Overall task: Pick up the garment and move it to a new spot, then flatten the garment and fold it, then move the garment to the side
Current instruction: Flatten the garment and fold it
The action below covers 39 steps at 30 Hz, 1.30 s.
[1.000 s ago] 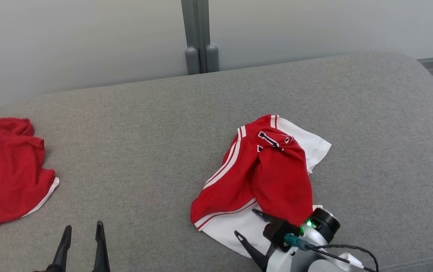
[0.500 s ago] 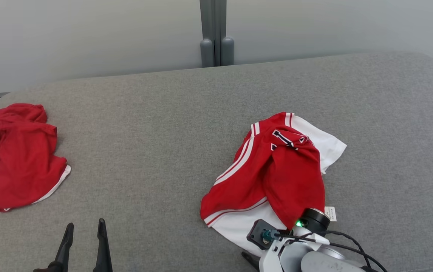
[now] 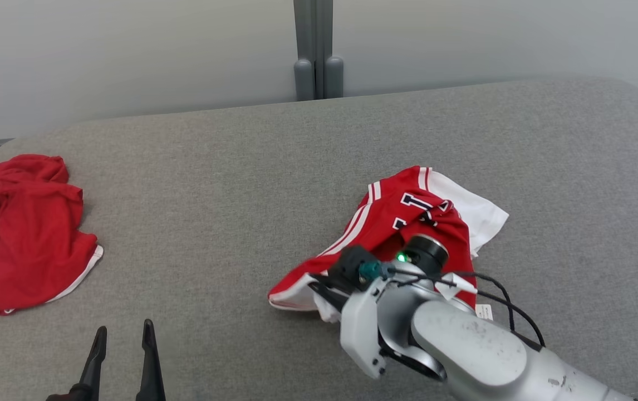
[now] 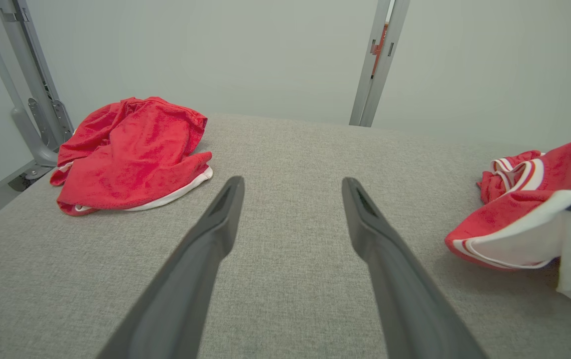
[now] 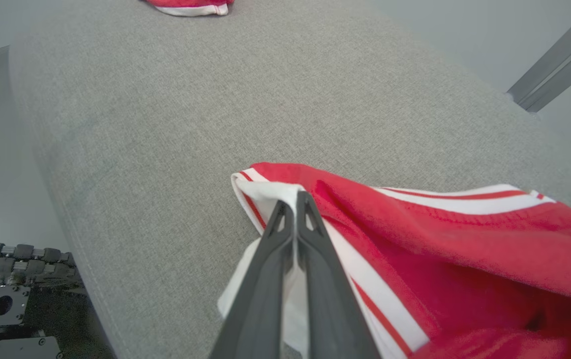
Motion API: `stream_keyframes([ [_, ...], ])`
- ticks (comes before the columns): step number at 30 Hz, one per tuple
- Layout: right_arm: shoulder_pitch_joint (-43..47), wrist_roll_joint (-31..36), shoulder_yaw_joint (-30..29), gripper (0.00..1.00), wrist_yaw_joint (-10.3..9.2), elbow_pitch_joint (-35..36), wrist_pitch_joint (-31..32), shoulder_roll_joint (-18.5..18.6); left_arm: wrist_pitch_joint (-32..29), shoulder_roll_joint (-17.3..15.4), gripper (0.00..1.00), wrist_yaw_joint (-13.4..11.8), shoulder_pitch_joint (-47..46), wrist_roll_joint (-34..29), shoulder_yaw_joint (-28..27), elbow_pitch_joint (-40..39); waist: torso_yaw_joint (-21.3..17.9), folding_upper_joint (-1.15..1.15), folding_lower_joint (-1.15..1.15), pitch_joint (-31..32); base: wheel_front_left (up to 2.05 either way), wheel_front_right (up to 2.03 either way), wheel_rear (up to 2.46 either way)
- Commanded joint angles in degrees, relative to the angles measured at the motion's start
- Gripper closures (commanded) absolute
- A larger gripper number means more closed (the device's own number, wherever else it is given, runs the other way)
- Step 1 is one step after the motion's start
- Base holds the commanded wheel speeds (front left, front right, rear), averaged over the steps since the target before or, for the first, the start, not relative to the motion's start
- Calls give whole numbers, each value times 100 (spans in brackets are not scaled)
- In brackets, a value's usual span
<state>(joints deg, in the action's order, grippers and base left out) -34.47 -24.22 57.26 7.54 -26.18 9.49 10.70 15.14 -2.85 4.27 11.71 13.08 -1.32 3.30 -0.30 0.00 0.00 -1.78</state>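
Observation:
The garment (image 3: 402, 214) is a crumpled red piece with white stripes, white panels and dark lettering, lying right of centre on the grey cushion (image 3: 213, 195). My right gripper (image 3: 322, 295) is shut on its near white-and-red hem, which is lifted and drawn leftward. The right wrist view shows the right gripper (image 5: 290, 199) pinching the white edge of the garment (image 5: 440, 239). My left gripper (image 3: 123, 334) stands open at the lower left with nothing in it. In the left wrist view the left gripper (image 4: 293, 182) points over bare cushion, with the garment (image 4: 519, 219) at the right edge.
A second red garment (image 3: 24, 234) lies bunched at the cushion's far left; this red garment (image 4: 136, 149) sits ahead-left of my left fingers. A grey post (image 3: 314, 50) stands behind the cushion against a pale wall. The cushion's rounded edges fall away on both sides.
My right gripper has shut on the garment's near hem and carried it up and leftward, folding that edge over. The camera shifted slightly early on. The left gripper stayed put.

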Motion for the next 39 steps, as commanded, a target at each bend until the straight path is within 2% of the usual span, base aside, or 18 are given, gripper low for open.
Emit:
stream_keyframes([
  [1, -172, -114, -118, 100, -9, 164, -34, -100, 1, -7, 0, -28, -87, 13, 22, -32, -34, 0, 0, 15, 0, 0, 0],
  [6, -684, -602, -543, 100, -9, 569, -41, -465, 1, -8, 0, -35, -131, 14, 76, -29, -80, 0, 0, 50, 0, 0, 0],
  [12, -1304, -1036, -805, 100, -9, 657, -112, -736, 1, -8, 0, -54, -183, 34, 213, 9, -23, 0, 0, 89, 0, 0, 0],
  [17, -1807, -1344, -989, 100, -9, 564, -298, -781, 1, -8, 0, -79, -204, 71, 317, 17, 96, 0, 0, 99, 0, 0, 0],
  [30, -2983, -2225, -1604, 100, -9, 197, -1319, -779, 1, -8, 0, -138, -118, 118, 430, 43, 290, 0, 0, 210, 0, 0, 0],
  [35, -3021, -2367, -1907, 100, -9, -177, -1569, -776, 1, -8, 0, -160, -70, 128, 408, 8, 213, 0, 0, 230, 0, 0, 0],
  [39, -2704, -2170, -2160, 100, -9, -593, -1640, -775, 1, -8, 0, -185, -37, 140, 396, -39, 108, 0, 0, 232, 0, 0, 0],
])
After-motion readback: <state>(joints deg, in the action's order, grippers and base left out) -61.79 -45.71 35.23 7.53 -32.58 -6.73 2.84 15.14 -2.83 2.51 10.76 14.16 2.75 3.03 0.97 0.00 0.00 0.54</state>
